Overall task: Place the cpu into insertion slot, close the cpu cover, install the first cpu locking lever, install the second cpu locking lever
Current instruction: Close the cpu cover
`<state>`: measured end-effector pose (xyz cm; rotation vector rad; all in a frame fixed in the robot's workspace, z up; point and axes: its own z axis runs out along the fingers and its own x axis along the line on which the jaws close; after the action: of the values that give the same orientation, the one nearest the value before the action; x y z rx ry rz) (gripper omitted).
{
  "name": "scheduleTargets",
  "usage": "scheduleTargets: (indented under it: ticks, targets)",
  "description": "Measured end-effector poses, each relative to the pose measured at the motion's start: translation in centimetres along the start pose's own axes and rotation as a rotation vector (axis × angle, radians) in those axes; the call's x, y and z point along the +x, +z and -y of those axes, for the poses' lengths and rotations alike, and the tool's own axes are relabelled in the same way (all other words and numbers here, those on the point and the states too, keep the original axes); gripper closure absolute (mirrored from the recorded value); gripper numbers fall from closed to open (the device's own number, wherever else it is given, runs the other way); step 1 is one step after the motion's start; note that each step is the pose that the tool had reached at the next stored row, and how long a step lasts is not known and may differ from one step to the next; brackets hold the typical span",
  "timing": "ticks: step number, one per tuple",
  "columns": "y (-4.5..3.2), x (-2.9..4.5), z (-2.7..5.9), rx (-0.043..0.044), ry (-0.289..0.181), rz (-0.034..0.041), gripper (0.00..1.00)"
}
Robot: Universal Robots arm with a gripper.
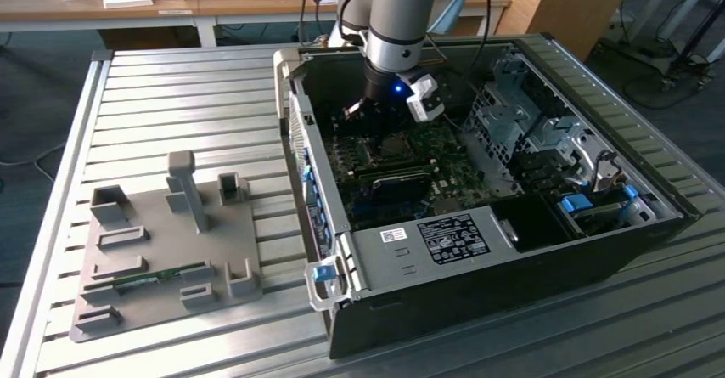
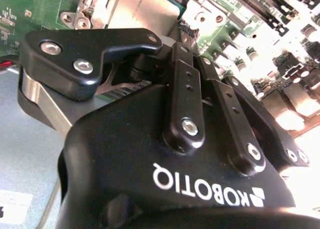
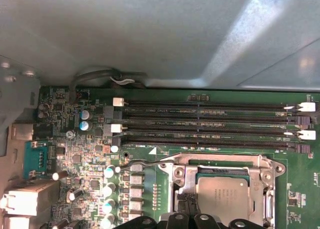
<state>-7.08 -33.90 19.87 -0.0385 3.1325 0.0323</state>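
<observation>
Cpu (image 3: 222, 194) lies seated in the motherboard (image 3: 165, 145) in the first wrist view, cpu cover (image 3: 262, 186) down around it and gripper (image 3: 190, 220) just beside. The locking lever (image 3: 145, 163) probably wants a square press, sparing the chip. Second wrist view: the gripper is clenched shut. Exterior view: it hangs low inside the computer case (image 1: 510, 284).

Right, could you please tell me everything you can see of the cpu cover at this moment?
The cpu cover is a square frame of silvery, stamped-looking metal with an open centre. In the first wrist view it lies flat over the socket on the green motherboard, beside the memory slots, and the cpu shows pale grey through its opening. The gripper sits at one edge of the frame; contact cannot be told.
</observation>
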Motion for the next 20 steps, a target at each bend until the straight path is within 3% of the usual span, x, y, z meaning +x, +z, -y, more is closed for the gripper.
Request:
scheduleTargets:
  ticks: [20]
  targets:
    - [0.09,-0.01,-0.02,-0.0011,0.0,0.0008,0.89]
